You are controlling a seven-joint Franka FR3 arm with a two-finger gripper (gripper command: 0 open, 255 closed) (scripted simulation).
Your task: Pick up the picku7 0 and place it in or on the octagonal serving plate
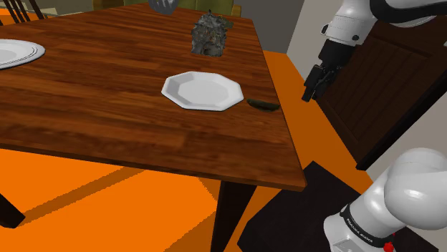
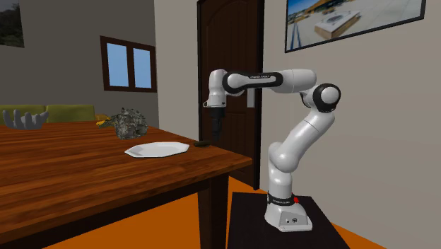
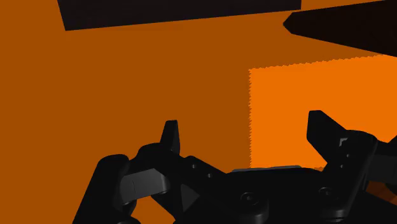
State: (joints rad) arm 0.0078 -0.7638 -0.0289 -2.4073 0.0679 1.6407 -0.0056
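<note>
One white octagonal plate (image 1: 203,90) is set on the wooden table (image 1: 107,107), with a small dark oblong object (image 1: 263,105) lying just beside it at the shoulder view's right. Farther right, off the table, the black gripper (image 1: 310,94) is held with fingers spread, empty.

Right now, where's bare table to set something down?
Bare table between the octagonal plate and the round plate, and along the near edge. Crowded by the shoulder view's right edge: small dark item beside the octagonal plate, grey lump behind it.

Wooden table (image 1: 93,122) carries white octagonal plate (image 1: 203,91), small dark object (image 1: 263,105), grey lump (image 1: 209,36).
</note>
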